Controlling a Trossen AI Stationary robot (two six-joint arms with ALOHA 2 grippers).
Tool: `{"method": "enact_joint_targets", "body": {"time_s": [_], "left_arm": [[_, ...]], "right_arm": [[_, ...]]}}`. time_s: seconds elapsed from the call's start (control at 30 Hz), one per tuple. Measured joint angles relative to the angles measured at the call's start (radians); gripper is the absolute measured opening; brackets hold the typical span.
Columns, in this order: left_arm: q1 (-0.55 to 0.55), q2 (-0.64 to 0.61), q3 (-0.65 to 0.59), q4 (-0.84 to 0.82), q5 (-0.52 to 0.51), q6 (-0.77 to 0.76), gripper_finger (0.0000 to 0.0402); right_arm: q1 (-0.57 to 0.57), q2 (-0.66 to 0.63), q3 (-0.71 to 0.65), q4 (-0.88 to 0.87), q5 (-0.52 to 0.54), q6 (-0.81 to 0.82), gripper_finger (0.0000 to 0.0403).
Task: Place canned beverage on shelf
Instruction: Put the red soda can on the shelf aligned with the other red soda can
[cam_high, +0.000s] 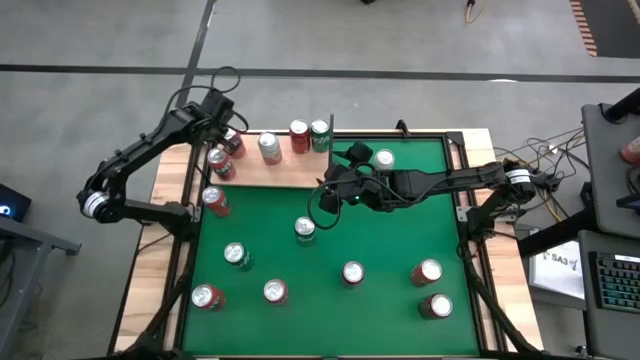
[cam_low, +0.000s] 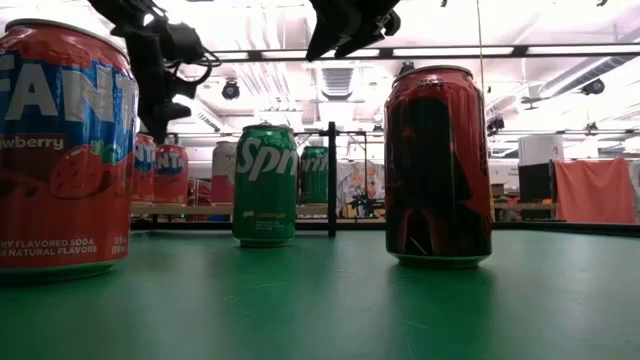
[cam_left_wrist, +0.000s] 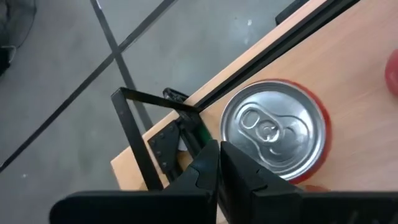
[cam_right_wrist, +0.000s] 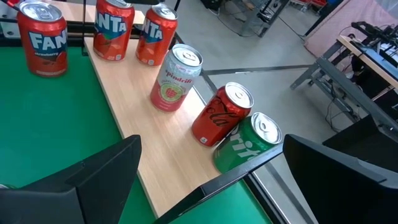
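Right tool (cam_high: 338, 172), open and empty mid-frame, stays still at the shelf's edge; left tool (cam_high: 222, 137) is closed above the shelf (cam_high: 290, 170).

Ahead of the shut left jaws, the red can (cam_left_wrist: 277, 134) hides its label; another can (cam_left_wrist: 393, 68) beyond is cut off.

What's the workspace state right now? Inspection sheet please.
Surface: green felt table top, with loose cans standing on it.
Job's things: pale wood shelf panel with black rods holds several upright cans, including a green Sprite can.
Clutter: nothing seen.
Grippers: left gripper shut, above the shelf's cans; right gripper open, empty, at the shelf's edge.
Cables: black cable loop under the right arm.
Surroundings: grey floor, desk with keyboard.
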Motion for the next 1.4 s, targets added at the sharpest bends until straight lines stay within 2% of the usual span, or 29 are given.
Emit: {"method": "enact_joint_targets", "body": {"time_s": [0.3, 1.03, 1.27, 1.4], "left_arm": [[-0.001, -0.014, 0.0, 0.004, 0.142, -0.015, 0.0], [-0.002, -0.048, -0.012, -0.091, 0.141, -0.045, 0.0], [-0.002, -0.07, -0.012, -0.069, 0.14, -0.073, 0.0], [-0.008, -0.072, -0.013, -0.017, 0.211, -0.089, 0.0]], "right_arm": [[0.0, 0.0, 0.0, 0.0, 0.0, 0.0, 0.0384], [0.0, 0.0, 0.0, 0.0, 0.0, 0.0, 0.0384], [0.0, 0.0, 0.0, 0.0, 0.0, 0.0, 0.0384], [0.0, 0.0, 0.0, 0.0, 0.0, 0.0, 0.0384]]}}
